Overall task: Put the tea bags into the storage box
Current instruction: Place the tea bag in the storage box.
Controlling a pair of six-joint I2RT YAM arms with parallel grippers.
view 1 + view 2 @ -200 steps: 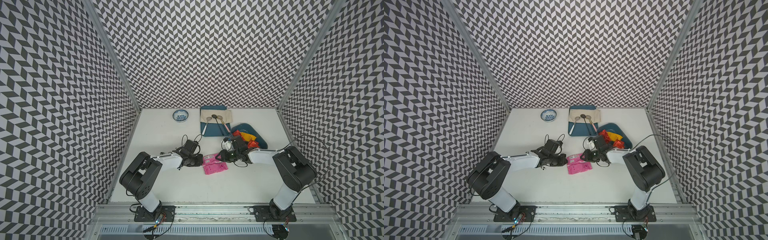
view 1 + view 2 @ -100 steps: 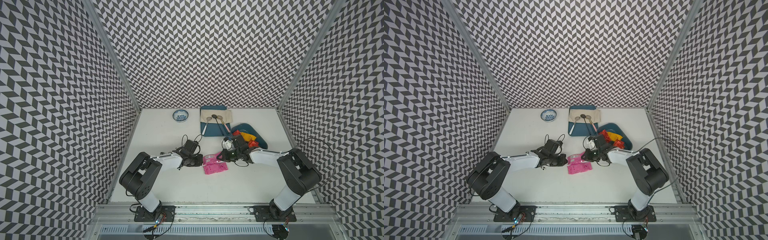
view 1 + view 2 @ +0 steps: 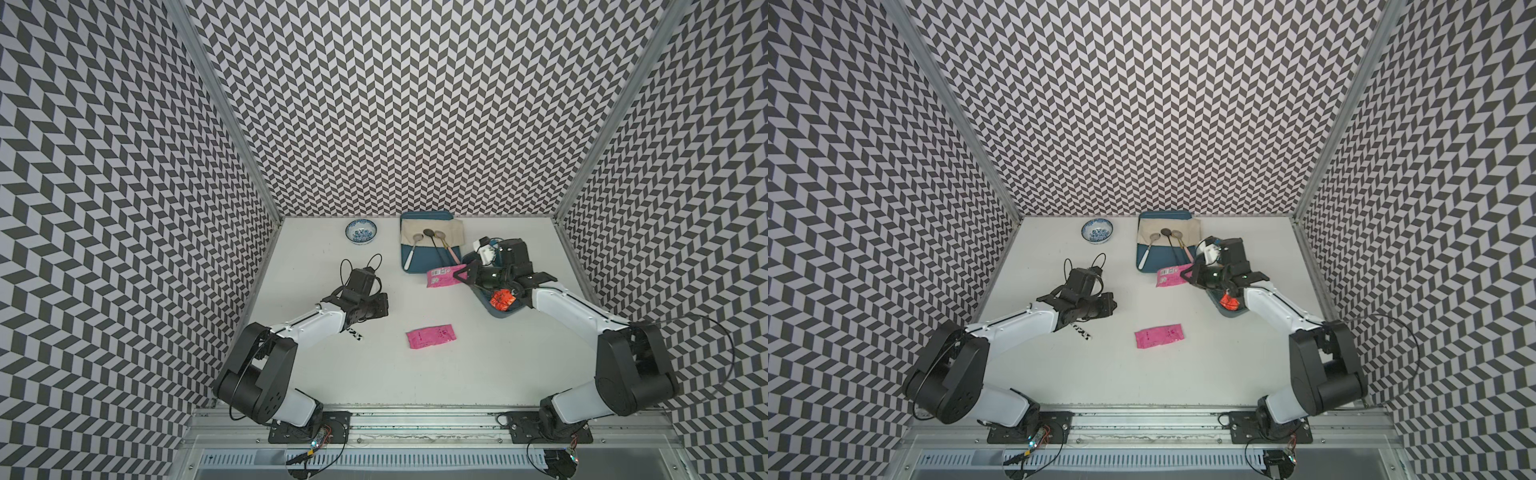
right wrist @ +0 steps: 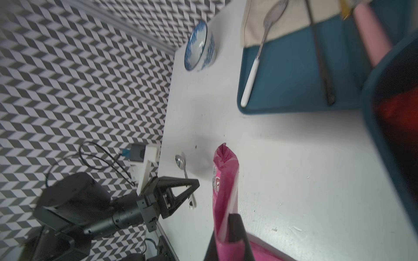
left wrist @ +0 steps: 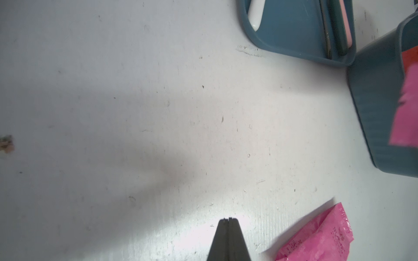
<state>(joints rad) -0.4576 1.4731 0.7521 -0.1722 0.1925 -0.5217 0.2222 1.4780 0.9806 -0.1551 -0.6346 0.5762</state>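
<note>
So the right tool (image 3: 460, 276) is clamped on one end of a pink tea bag (image 3: 440, 277), which sticks out lengthwise away from the storage box (image 3: 500, 312) just behind it. The second pink tea bag (image 3: 430, 336) lies on the surface (image 3: 374, 374), nearer the shut, empty left tool (image 5: 229, 219).

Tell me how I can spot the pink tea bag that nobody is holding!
Look at the white table, in the open middle between the two arms. The loose pink tea bag lies flat there, alone. The other pink tea bag is pinched in the right gripper beside the storage box.
</note>
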